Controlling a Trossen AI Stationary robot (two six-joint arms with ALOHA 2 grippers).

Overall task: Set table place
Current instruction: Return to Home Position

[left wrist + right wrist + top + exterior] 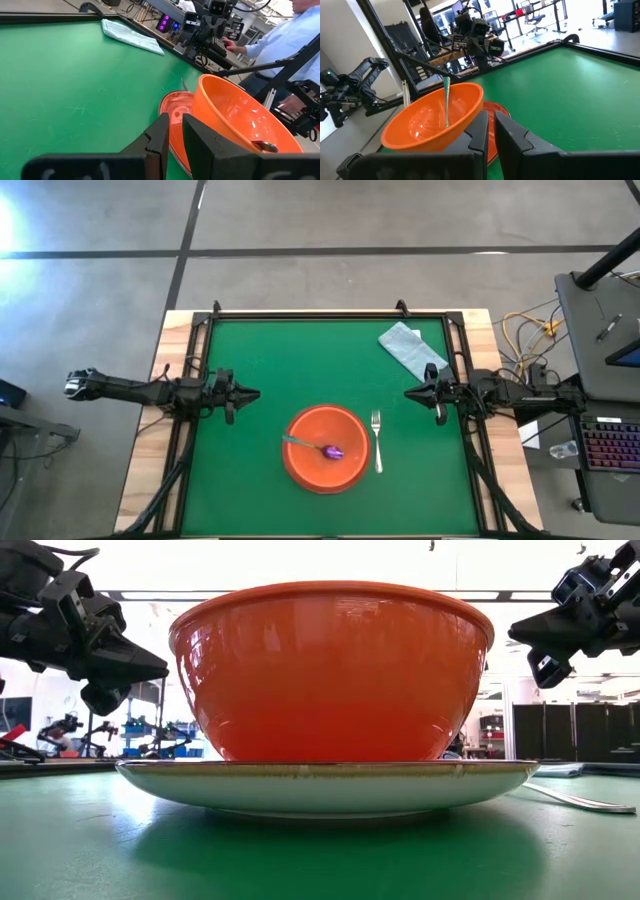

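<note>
An orange bowl (pixel 325 448) stands on a flat orange plate (pixel 330 783) near the table's near edge, in the middle. A purple-ended spoon (pixel 318 448) lies inside the bowl, its handle leaning on the rim (pixel 446 95). A silver fork (pixel 377 441) lies flat on the green top just right of the plate. My left gripper (pixel 255 393) hovers at the table's left side, shut and empty. My right gripper (pixel 407 393) hovers at the right side, shut and empty. Both are above and clear of the bowl.
A pale blue-green folded cloth (pixel 410 348) lies at the far right of the green table (pixel 300 360). A black rail frame (pixel 330 313) borders the top. A person in a light shirt (pixel 295 35) stands beyond the right edge, by a desk with a keyboard (pixel 610 450).
</note>
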